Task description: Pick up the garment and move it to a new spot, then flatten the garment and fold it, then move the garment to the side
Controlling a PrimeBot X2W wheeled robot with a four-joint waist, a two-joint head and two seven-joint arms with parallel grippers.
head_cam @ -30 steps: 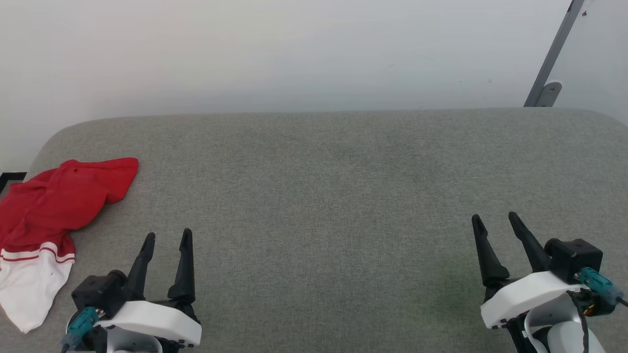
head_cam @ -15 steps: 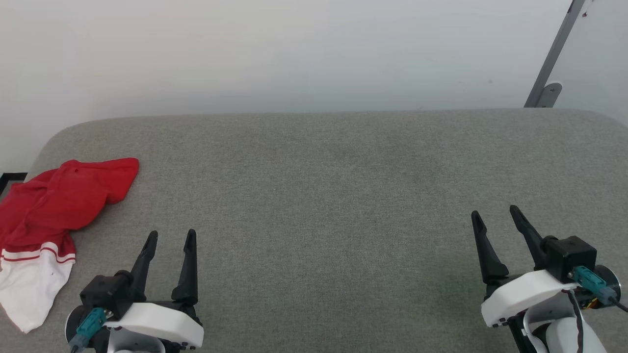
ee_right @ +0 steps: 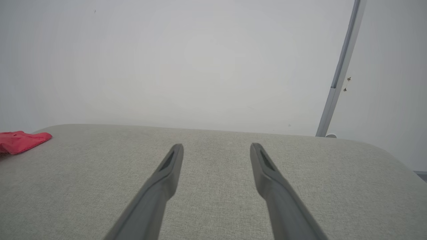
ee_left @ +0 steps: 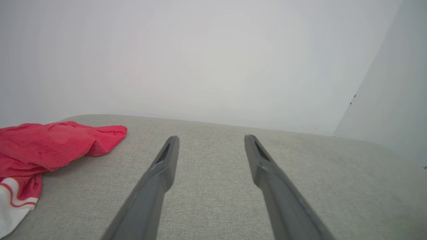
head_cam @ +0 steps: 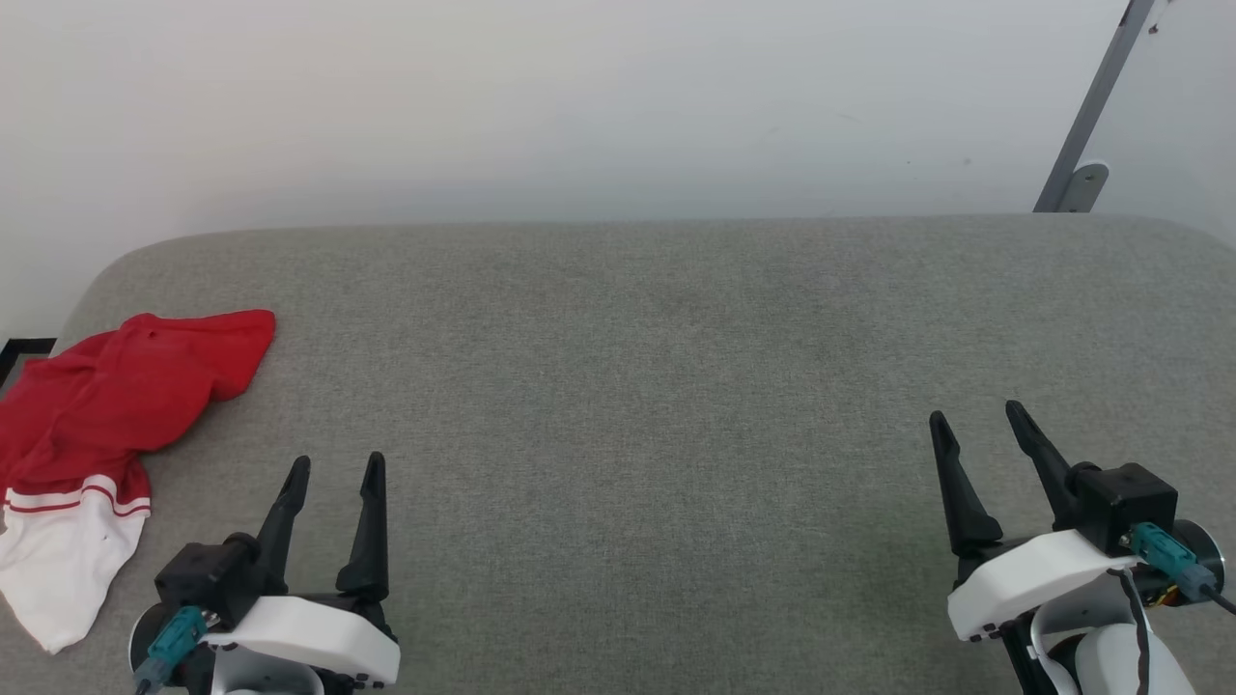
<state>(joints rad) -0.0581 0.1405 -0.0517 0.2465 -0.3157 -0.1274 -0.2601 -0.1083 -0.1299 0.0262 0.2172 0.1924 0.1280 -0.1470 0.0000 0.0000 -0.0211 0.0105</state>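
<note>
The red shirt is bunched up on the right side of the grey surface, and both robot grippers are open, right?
No. The head view shows the red shirt bunched up on the left side of the grey surface. The left gripper and right gripper are both open.

The red garment [head_cam: 106, 396] lies crumpled, white striped sleeve nearest, seemingly overhanging the edge.
</note>
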